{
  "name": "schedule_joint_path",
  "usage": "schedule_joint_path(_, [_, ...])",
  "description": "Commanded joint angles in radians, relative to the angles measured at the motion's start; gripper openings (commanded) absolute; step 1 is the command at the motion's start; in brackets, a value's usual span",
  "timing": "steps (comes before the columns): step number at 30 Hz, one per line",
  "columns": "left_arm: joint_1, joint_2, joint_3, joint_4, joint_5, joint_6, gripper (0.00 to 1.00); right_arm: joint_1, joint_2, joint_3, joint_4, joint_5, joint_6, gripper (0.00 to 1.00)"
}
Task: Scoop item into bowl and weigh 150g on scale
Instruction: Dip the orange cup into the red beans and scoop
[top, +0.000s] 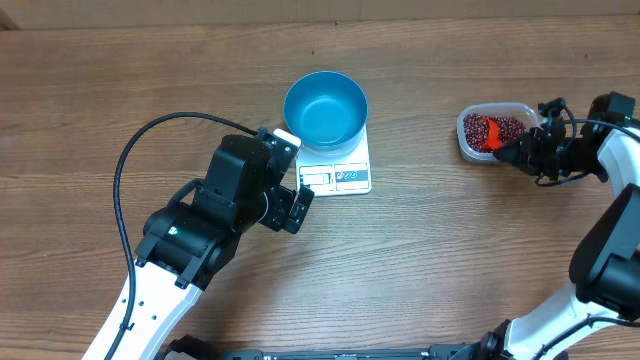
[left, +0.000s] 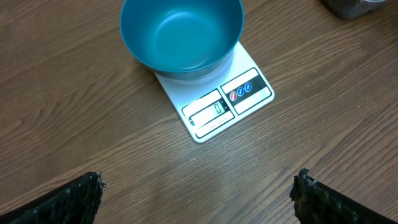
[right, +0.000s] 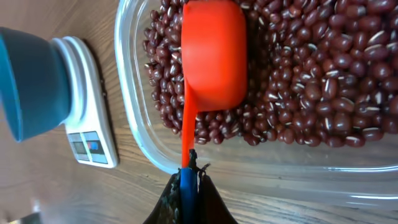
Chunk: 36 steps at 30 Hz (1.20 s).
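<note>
Brown wood-grain table (top: 420, 260) under soft, even light

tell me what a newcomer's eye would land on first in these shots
The bright orange-red scoop stands out first. It lies on the dark red beans in the clear tub at the table's right, its handle pinched by the right end effector. Next comes the empty blue bowl sitting on the white scale mid-table, with the left end effector open nearby.

An orange scoop (right: 211, 56) sits inside a clear tub (right: 129, 118).
</note>
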<state>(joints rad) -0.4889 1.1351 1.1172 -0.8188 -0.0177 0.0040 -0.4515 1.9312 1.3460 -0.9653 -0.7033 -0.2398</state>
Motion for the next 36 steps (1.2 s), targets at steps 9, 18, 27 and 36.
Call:
schedule_joint_path(9, [0.006, -0.01, 0.013, 0.003, 0.015, 0.015, 1.0, -0.043, 0.074, -0.012, 0.009, 0.0, 0.035, 0.04])
schedule_joint_path(18, [0.006, -0.01, 0.013, 0.003, 0.015, 0.015, 1.0, -0.057, 0.095, -0.012, -0.008, -0.07, 0.034, 0.04])
schedule_joint_path(27, [0.006, -0.01, 0.013, 0.003, 0.015, 0.015, 1.0, -0.14, 0.095, -0.012, -0.032, -0.182, 0.029, 0.04])
schedule_joint_path(36, [0.006, -0.01, 0.013, 0.003, 0.015, 0.015, 1.0, -0.145, 0.095, -0.012, -0.058, -0.266, -0.005, 0.04])
